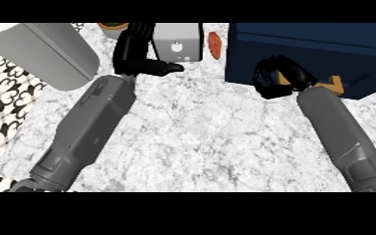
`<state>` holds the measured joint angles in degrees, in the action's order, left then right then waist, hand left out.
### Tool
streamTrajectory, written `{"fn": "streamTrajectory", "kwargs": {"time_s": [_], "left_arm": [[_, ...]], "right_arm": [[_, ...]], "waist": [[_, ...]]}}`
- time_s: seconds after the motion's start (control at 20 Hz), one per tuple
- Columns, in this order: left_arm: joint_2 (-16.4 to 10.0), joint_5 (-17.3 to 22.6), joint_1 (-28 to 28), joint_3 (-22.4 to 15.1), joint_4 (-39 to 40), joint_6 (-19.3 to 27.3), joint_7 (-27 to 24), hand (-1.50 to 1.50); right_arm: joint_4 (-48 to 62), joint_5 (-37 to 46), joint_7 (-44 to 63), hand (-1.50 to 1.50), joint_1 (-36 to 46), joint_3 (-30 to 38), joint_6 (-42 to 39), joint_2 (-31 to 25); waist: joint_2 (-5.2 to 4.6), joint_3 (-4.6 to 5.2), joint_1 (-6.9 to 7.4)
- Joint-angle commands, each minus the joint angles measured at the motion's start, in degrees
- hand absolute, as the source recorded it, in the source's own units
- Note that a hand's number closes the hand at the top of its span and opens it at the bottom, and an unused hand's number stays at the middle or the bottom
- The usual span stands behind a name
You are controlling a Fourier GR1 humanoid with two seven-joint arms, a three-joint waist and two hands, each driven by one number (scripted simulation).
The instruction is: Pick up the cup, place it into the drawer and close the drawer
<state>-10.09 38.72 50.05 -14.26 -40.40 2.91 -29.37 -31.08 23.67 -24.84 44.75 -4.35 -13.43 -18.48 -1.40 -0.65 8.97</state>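
Observation:
The drawer's tan handle (335,85) shows only in part, peeking out to the right of my right hand (277,78), with a sliver of tan between the fingers. That hand is at the handle and hides part of it. It hovers over the lower edge of the closed dark blue drawer (301,47) at the upper right. My left hand (134,55) stands open at the upper left of the marble counter (206,134), fingers up and thumb pointing right, holding nothing.
A grey boxy appliance (178,41) stands just right of the left hand. A reddish oval item (214,45) lies between it and the drawer. A brown pot (113,27) sits at the top edge. A large grey slab (47,52) fills the left.

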Motion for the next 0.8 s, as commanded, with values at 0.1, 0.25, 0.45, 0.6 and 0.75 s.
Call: {"fn": "streamTrajectory", "kwargs": {"time_s": [0.1, 0.25, 0.45, 0.6, 0.75], "left_arm": [[-1.4, 0.2, -1.5, -0.2, -1.7, -1.8, 0.7, -1.5], [-1.1, 0.4, -2.4, -0.4, -2.3, -2.5, 0.6, -1.5], [-2.1, 0.4, -2.9, -0.5, -2.6, -4.0, 0.6, -1.5], [-1.5, 0.7, -1.9, -0.6, -3.3, -3.6, 1.8, -1.5], [-2.1, 0.6, -4.6, -0.7, -3.1, -5.1, 0.6, -1.5]], "right_arm": [[3.0, -1.6, 3.3, 1.5, 9.0, 5.6, 2.6, -6.9], [2.1, -2.5, 3.7, 1.5, 9.6, 5.9, 0.5, -7.6], [0.7, -4.1, 3.8, 1.5, 9.4, 6.8, -0.5, -8.0], [0.0, -4.7, 4.1, 1.5, 9.0, 6.7, -2.7, -9.1], [-0.7, -5.5, 4.5, 1.5, 8.7, 7.2, -3.9, -9.7]], "waist": [[-1.1, 0.35, 2.23], [-1.18, 0.42, 3.12], [-1.47, 0.46, 3.53], [-1.36, 0.42, 3.55], [-1.66, 0.58, 4.06]]}}
